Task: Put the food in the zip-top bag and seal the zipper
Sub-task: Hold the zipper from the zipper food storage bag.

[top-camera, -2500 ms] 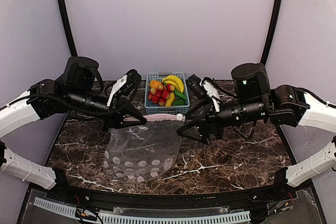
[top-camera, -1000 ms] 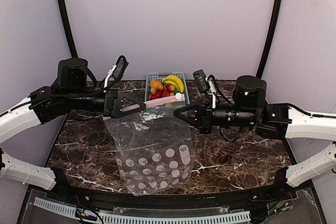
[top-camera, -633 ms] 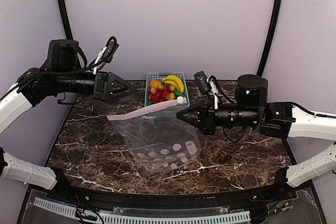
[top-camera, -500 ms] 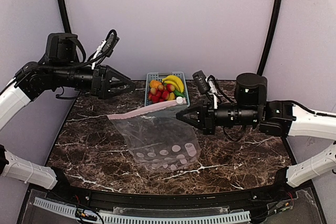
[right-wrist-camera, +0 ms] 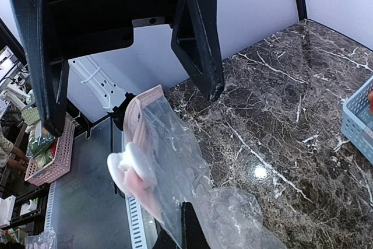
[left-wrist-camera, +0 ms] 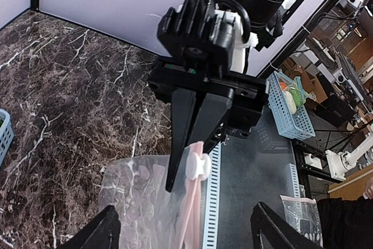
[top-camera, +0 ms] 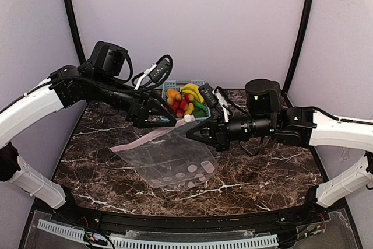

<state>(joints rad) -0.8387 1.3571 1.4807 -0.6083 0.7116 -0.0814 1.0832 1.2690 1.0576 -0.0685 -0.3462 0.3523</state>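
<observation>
Top external view: the left pincer [top-camera: 168, 122] stands with its black fingers well apart, gripping nothing. Its body hides the near left corner of the light-blue lattice basket [top-camera: 182, 83]. Below it the zip-top bag [top-camera: 169, 161] sags, a clear, crinkled film printed with pale round dots. Its lower part rests on the dark, white-veined marble desk [top-camera: 262, 167]; how it folds there is hard to make out. The zipper [top-camera: 140, 141], a thin pinkish strip, slopes up from the left to a small white slider [top-camera: 188, 119]. The food [top-camera: 185, 102] lies heaped in the basket behind the bag: glossy yellow bananas, an orange piece, small red rounds, and green pieces half covered. Further right, the right pincer [top-camera: 192, 132] is clamped on the zipper just beside the slider.

In the left wrist view the left pincer's own fingers [left-wrist-camera: 111, 228] are cut off by the lower edge. The right pincer's tapered fingers [left-wrist-camera: 192, 126] are pressed together on the pink strip.

In the right wrist view both of that pincer's own fingertips [right-wrist-camera: 189, 225] show, and the strip stands clear of both open left fingers.
</observation>
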